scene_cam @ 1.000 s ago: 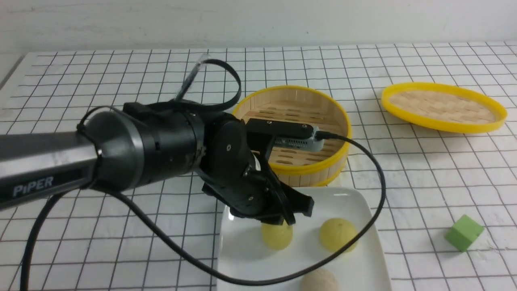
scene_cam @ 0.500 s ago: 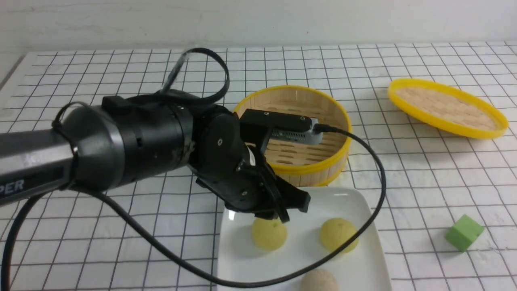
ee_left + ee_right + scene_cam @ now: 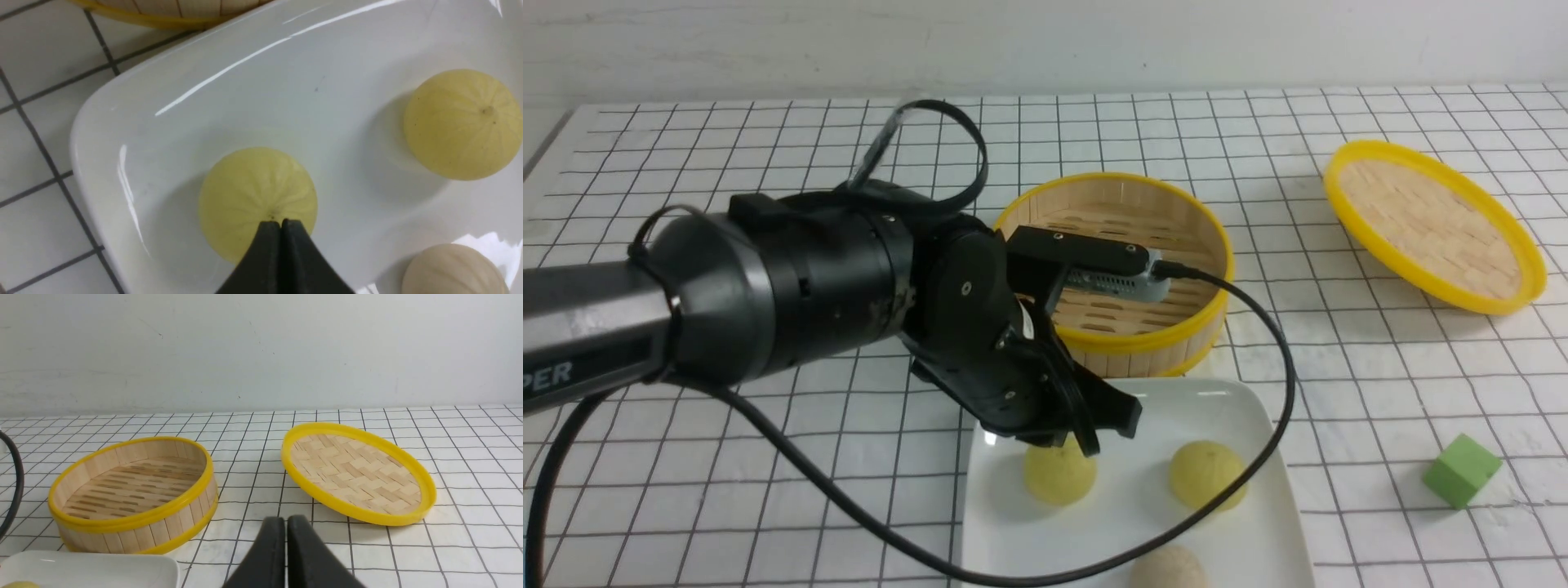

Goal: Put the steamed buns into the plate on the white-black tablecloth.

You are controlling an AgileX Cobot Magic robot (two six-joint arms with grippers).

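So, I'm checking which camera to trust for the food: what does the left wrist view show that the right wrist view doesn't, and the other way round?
Only the left wrist view: the beige bun, partly cut off, and two whole-looking yellow buns, the near one partly behind the shut left gripper.

Only the right wrist view: the yellow-rimmed woven lid, the wall and the right gripper.

Both: part of the white plate, the steamer basket, gridded cloth and some yellow bun.
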